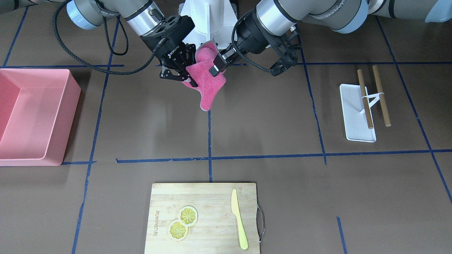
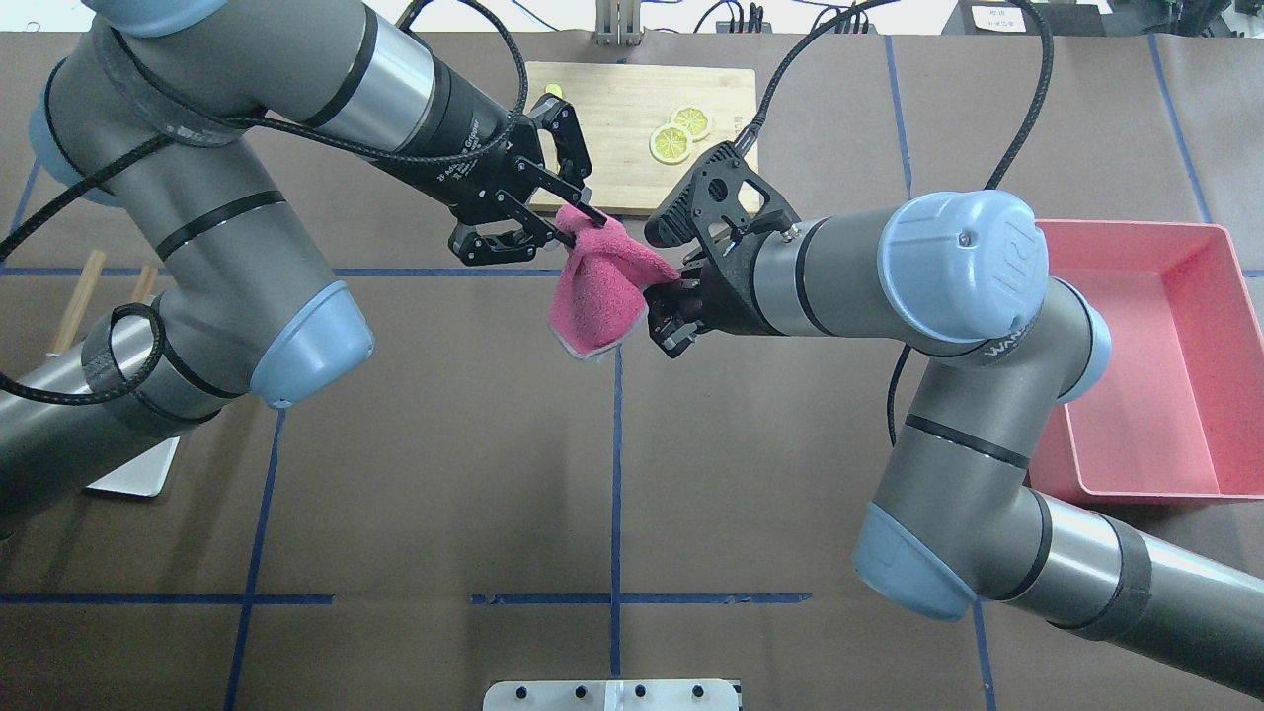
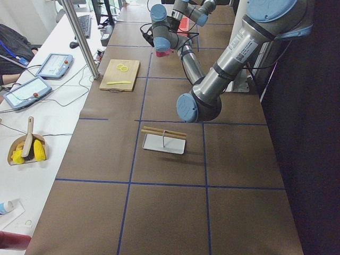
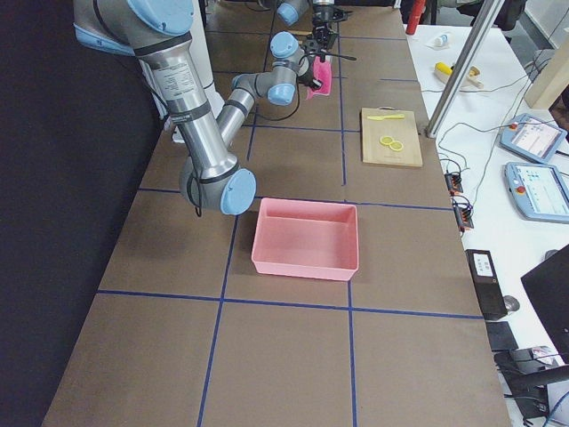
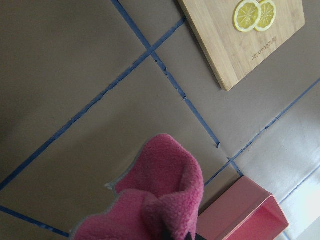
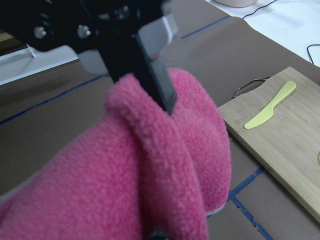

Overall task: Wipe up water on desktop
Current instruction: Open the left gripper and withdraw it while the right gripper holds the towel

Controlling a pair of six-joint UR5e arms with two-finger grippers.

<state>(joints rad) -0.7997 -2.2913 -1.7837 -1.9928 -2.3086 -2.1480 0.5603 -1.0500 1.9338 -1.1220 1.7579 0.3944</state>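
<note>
A pink fleece cloth [image 1: 208, 84] hangs in the air between both grippers, above the dark-brown desktop [image 1: 265, 116] with its blue tape grid. My left gripper [image 1: 216, 67] is opening at the cloth's upper fold; in the overhead view it [image 2: 578, 219] meets the cloth [image 2: 597, 291] from the left. My right gripper [image 1: 189, 81] is shut on the opposite edge, and shows in the overhead view [image 2: 664, 296]. The cloth fills the bottom of the left wrist view [image 5: 160, 195] and the right wrist view [image 6: 125, 175], hiding each gripper's own fingertips. I see no water on the desktop.
A pink bin [image 1: 72, 88] stands on the robot's right side. A bamboo cutting board [image 1: 212, 197] with lemon slices [image 1: 183, 222] and a yellow knife [image 1: 238, 218] lies at the far edge. A white stand [image 1: 355, 120] with two wooden sticks [image 1: 381, 95] is on the robot's left.
</note>
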